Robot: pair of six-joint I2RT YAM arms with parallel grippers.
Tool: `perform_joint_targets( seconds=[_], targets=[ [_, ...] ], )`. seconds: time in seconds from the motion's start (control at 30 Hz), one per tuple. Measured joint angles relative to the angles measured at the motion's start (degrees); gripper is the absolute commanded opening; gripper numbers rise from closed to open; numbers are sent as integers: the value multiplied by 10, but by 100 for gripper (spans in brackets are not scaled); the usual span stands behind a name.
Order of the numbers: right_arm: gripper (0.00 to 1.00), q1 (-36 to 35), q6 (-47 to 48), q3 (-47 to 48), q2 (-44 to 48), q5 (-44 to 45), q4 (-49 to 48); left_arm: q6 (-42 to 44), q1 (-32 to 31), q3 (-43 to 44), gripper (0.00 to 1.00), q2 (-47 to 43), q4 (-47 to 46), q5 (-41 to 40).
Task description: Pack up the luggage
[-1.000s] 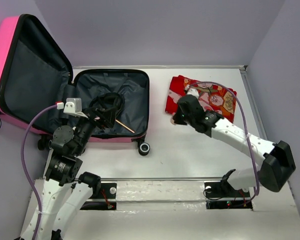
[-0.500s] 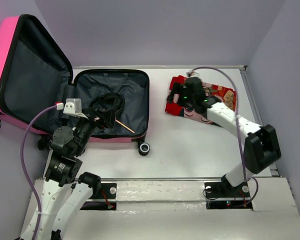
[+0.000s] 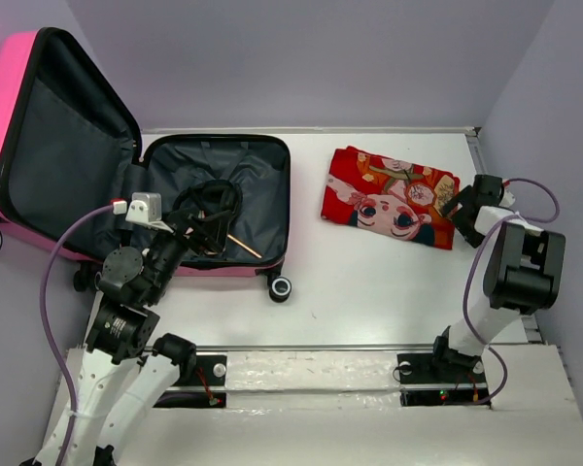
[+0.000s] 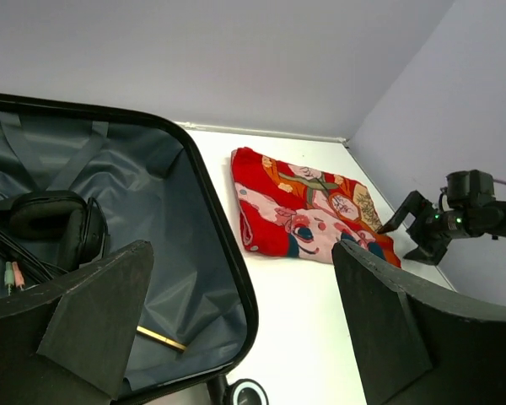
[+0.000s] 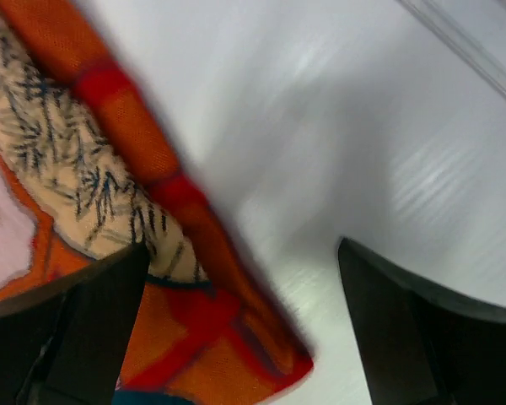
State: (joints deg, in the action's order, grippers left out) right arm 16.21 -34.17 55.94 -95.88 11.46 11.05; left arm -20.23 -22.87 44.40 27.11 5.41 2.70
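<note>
While open, luggage (image 3: pixel 262 184) lengthwise near-to-far, wheels (image 3: pixel 281 287) nearward

Left gripper (image 4: pixel 246 314): jaws spread wide, empty, poised above the luggage (image 3: pixel 257 189). Right gripper (image 3: pixel 463 202): jaws spread, empty, well right of the luggage, forearm steeply raised.

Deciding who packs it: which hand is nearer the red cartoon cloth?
Right. The right hand is open at the right edge of the red cloth, a corner between its fingers. The left hand is open over the luggage, well left of the cloth.
</note>
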Motion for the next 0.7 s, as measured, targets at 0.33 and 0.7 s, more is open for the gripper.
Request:
perform_joint_targets(
  seconds=[0.33,0.7],
  targets=[
    [64,7,24,49,-75,-135,-37,0,-3,0,99,3,-1,4],
    [7,7,-10,-71,-16,-246,-100,-14,-3,-1,99,91,-25,71]
  ],
)
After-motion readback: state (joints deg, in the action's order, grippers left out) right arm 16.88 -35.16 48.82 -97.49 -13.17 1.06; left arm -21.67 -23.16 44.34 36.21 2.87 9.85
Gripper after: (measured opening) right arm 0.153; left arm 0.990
